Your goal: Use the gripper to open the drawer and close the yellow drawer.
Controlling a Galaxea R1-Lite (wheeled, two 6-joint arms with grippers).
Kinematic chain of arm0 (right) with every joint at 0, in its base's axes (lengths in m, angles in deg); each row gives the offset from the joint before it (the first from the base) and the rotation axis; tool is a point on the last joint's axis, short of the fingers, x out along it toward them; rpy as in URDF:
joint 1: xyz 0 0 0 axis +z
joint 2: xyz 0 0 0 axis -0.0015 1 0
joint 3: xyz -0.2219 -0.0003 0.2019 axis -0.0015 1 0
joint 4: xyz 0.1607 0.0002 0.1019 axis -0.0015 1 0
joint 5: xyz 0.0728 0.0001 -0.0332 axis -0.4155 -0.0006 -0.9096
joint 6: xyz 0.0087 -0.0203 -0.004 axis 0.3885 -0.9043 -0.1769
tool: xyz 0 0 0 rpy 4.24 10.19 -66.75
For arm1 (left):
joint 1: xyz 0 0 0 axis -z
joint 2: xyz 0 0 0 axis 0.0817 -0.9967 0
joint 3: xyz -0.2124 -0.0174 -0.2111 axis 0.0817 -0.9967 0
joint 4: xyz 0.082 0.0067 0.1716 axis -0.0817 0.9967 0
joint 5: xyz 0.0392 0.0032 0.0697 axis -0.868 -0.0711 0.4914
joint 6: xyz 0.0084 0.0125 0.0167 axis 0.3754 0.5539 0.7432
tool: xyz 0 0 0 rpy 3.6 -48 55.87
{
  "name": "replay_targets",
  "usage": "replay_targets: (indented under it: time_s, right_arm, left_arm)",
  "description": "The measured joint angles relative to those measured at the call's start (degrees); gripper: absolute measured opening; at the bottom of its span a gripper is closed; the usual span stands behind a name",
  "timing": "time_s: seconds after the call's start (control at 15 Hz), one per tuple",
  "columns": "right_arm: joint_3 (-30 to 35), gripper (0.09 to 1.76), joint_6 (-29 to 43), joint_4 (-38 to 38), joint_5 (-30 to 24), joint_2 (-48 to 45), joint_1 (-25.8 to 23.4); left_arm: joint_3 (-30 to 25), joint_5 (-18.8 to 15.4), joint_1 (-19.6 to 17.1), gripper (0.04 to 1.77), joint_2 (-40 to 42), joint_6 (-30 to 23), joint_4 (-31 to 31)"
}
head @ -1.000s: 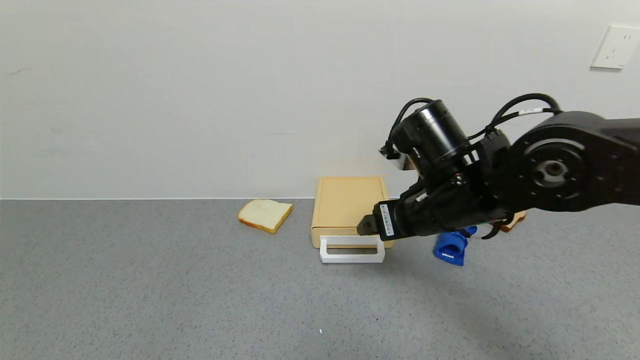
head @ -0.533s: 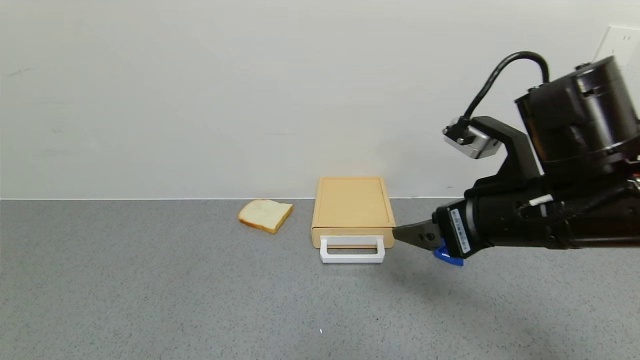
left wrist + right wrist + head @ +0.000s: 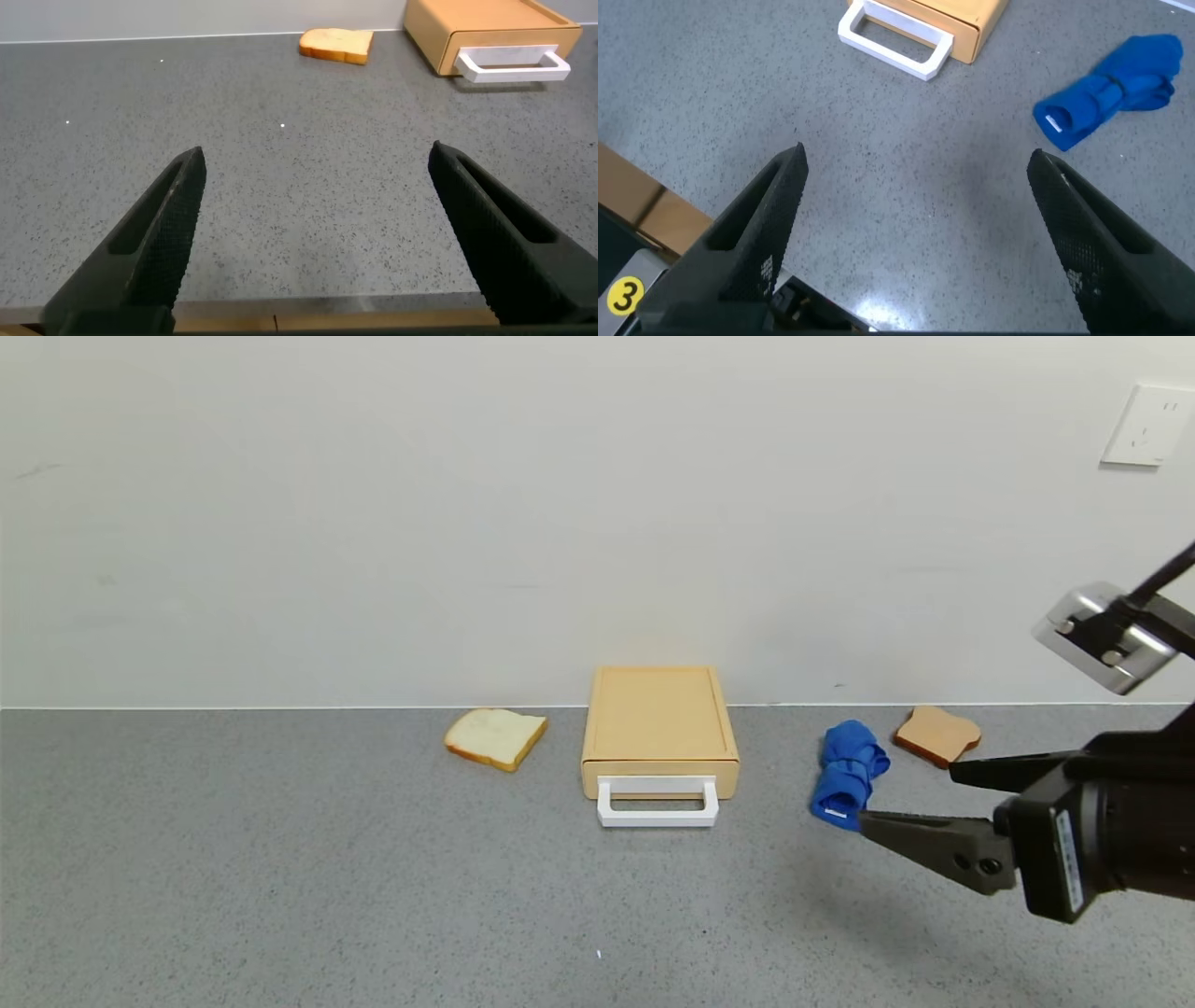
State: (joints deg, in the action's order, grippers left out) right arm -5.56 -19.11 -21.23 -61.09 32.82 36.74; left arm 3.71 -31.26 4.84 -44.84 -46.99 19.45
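Head view: the drawer (image 3: 660, 732) sits shut against the wall at mid-bench (image 3: 280, 877), its white handle (image 3: 657, 803) facing the robot. The right hand (image 3: 920, 803) hovers spread at the right edge, well apart from it, high above the bench and short of a blue cloth (image 3: 848, 773).

Left wrist view: the left hand (image 3: 318, 243) hangs spread over bare bench, drawer (image 3: 486, 33) far off.

Right wrist view: spread fingers (image 3: 757, 233), drawer (image 3: 943, 19) and cloth (image 3: 1111, 89) beyond.
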Motion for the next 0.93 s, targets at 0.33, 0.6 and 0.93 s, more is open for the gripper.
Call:
replay_targets:
  time_s: [0.33,0.6,0.93]
  right_arm:
    - [7.1,1.73,0.1,-0.1,0.2,-8.4,-0.5]
    - [12.9,1.73,0.4,-4.3,0.2,-14.8,-3.2]
    - [19.3,1.73,0.5,-7.8,-0.1,-25.1,-12.4]
  left_arm:
    - [0.0,0.0,0.0,1.72,0.0,0.0,0.0]
    - [0.0,0.0,0.0,1.72,0.0,0.0,0.0]
    - [0.0,0.0,0.0,1.72,0.0,0.0,0.0]
